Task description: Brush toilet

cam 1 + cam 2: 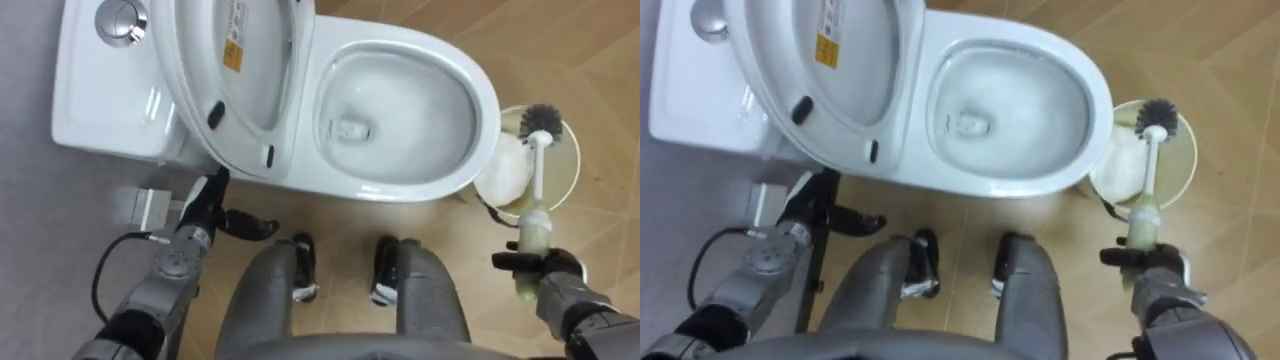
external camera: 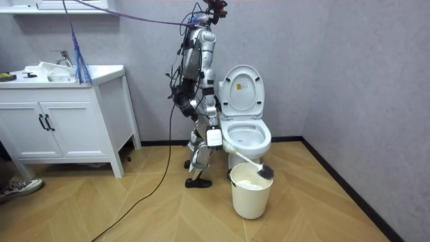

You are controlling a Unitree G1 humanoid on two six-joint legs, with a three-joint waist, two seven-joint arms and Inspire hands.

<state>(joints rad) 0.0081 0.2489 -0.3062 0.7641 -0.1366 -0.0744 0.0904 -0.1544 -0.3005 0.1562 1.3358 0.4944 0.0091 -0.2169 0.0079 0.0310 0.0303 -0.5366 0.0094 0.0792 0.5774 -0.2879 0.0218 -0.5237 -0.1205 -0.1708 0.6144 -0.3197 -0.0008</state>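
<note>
Head-camera views looking down on a toilet, with the robot standing close against its side on a wooden floor point(image 1: 560, 40); items run from the view's left to its right. At far left lies the cistern point(image 1: 100, 90) with its flush button point(image 1: 122, 20). Below it, near the foot of the toilet, the left hand point(image 1: 205, 212) hangs idle, its fingers point(image 1: 212, 185) loosely extended and grasping nothing. Next comes the raised seat and lid point(image 1: 250, 80), tipped back toward the cistern and leaving the toilet bowl point(image 1: 478, 100) fully exposed; nothing rests inside the bowl apart from the water at its bottom. Just beside the front of the bowl stands a pale bucket point(image 1: 570, 185). The toilet brush point(image 1: 538, 165) is held above it, its dark bristle head point(image 1: 541, 120) over the bucket's far rim and clear of the bowl. At far right the right hand point(image 1: 548, 272) is clenched around the lower end of the brush handle. Progress, as judged: the seat is up and the brush is in hand, so preparation appears complete; scrubbing is not under way, since the bristles sit outside the bowl. What remains is to swing the head leftward over the rim, work it around the inside of the bowl, then return the brush to the bucket.
</note>
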